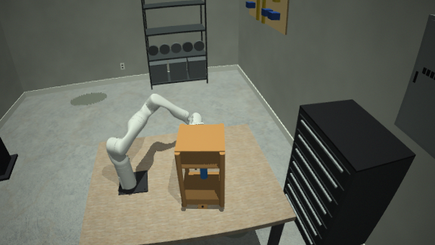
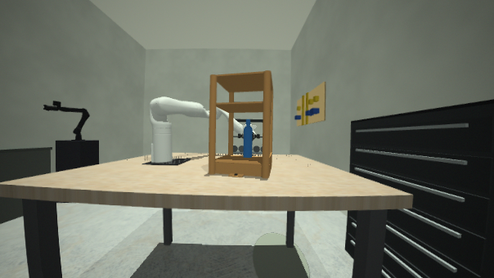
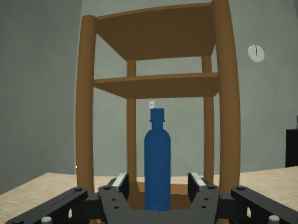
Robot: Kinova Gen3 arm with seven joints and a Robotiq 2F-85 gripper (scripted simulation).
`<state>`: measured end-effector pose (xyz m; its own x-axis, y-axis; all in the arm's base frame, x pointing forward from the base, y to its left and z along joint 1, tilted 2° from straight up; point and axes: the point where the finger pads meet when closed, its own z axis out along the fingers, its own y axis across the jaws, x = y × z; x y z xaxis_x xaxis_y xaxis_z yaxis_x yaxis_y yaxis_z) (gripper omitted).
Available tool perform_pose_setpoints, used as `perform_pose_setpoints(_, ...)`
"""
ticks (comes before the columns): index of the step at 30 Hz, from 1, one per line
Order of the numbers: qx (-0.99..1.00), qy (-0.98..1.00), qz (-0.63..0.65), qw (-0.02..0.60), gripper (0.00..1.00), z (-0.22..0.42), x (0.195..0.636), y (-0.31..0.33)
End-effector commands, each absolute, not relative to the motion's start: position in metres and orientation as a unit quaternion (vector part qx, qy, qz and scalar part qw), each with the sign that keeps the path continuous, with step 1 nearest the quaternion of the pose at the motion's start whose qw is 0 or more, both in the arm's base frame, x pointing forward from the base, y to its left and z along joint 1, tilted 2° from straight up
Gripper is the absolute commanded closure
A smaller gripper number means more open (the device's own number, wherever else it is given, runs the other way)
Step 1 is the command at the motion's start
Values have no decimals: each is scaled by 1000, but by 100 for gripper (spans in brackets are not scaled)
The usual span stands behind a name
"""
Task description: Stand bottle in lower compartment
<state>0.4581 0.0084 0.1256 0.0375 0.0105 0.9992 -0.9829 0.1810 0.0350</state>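
The blue bottle point(image 3: 157, 163) stands upright, cap up, on the floor of the lower compartment of the wooden shelving unit point(image 3: 160, 90). It also shows in the exterior view point(image 2: 247, 139) and, partly, under the middle shelf in the overhead view point(image 1: 204, 174). My gripper point(image 3: 158, 183) is open at the shelving unit's back side, level with the bottle. Its fingers frame the bottle's lower body in the wrist view but stand a little short of it, not touching. In the overhead view the unit's top point(image 1: 200, 137) hides the gripper; only the wrist point(image 1: 196, 118) shows.
The shelving unit stands on the wooden table point(image 2: 196, 180), with my arm's base point(image 1: 132, 184) to its side. A black drawer cabinet point(image 1: 346, 169) stands beside the table. A metal rack point(image 1: 176, 41) stands at the far wall.
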Motion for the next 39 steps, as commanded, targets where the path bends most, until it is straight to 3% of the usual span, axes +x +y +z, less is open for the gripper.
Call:
perform_pose_setpoints(1, 458, -533, 447, 553, 40, 134, 459, 10)
perform_pose_setpoints(39, 458, -533, 447, 553, 40, 212, 461, 10)
